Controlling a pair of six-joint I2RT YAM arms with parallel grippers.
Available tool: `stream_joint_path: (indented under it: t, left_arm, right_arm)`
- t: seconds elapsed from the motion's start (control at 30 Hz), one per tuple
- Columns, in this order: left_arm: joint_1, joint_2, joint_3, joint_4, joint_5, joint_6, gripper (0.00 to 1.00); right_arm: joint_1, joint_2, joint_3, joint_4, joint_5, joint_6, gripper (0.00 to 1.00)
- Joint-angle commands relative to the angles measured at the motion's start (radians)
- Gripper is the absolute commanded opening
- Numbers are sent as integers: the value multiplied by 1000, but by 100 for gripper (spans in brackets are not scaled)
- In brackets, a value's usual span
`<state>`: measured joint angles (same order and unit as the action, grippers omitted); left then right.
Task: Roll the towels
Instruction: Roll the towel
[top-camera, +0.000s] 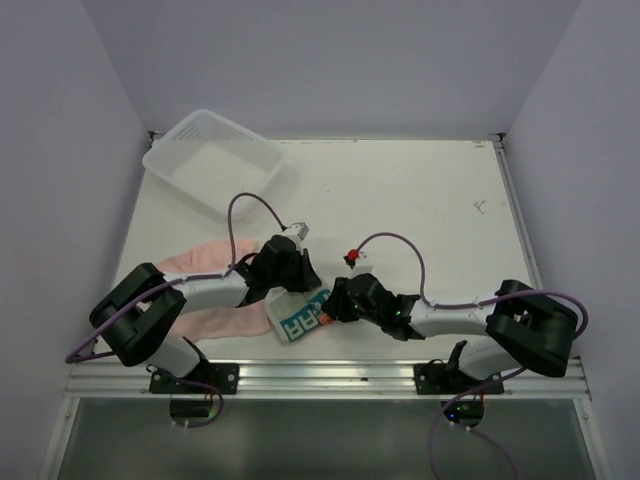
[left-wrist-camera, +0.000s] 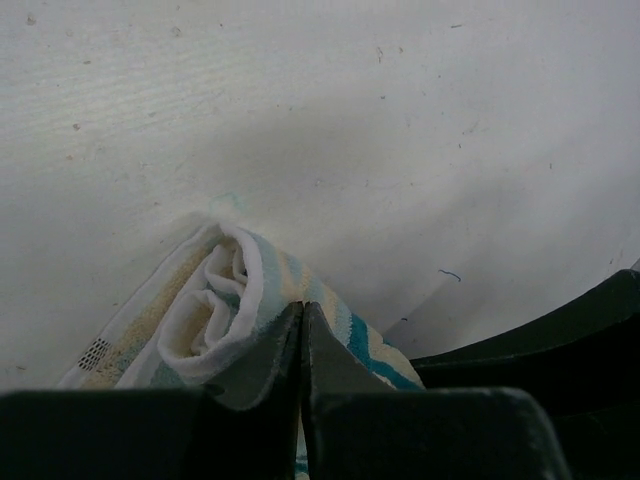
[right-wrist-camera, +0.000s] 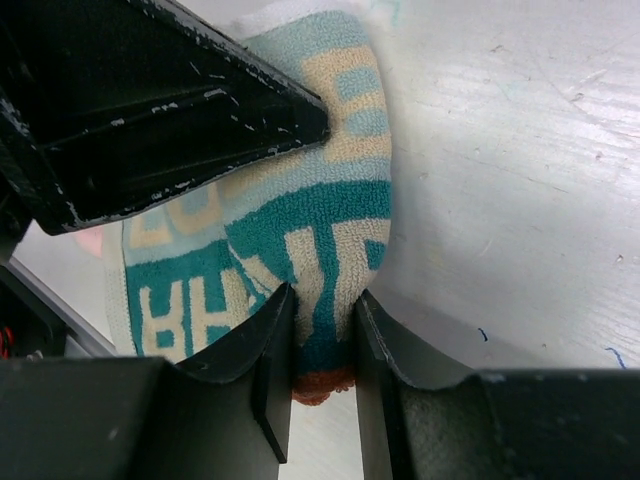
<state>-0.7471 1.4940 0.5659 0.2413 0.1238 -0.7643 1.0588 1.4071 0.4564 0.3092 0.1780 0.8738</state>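
Right gripper (right-wrist-camera: 325, 300) pinching printed towel (right-wrist-camera: 310, 215) fold

Large whitish block letters are printed on the printed towel (top-camera: 298, 325) at the near table edge; only "RA" can be made out, the rest being folded away

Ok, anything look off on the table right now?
The white basket sits skewed at the far-left corner, possibly overhanging the edge of the table. The pink towel lies rumpled and unrolled under the left arm.
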Motion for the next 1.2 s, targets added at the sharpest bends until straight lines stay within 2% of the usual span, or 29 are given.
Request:
stream_joint_path:
  t: [0.0, 0.3, 0.5, 0.8, 0.9, 1.03, 1.17]
  left_arm:
    - [24, 15, 93, -100, -49, 48, 6]
    - [54, 28, 327, -211, -52, 105, 10]
    - [52, 31, 361, -220, -20, 105, 10]
    - [54, 6, 321, -206, -1, 99, 10]
    - [52, -9, 296, -198, 5, 95, 9]
    - [52, -23, 269, -181, 16, 88, 9]
    - [51, -26, 244, -157, 37, 80, 9]
  right_arm:
    - [4, -28, 1, 1, 66, -44, 17]
    - [65, -108, 42, -168, 342, -139, 13]
    - [177, -40, 181, -372, 610, -228, 14]
    - [329, 278, 501, -862, 940, -115, 15]
    - [361, 398, 602, -978, 983, -56, 17]
    - [395, 573, 808, -1328, 1080, 129, 18]
    - [432, 707, 933, -1521, 1118, 229, 19]
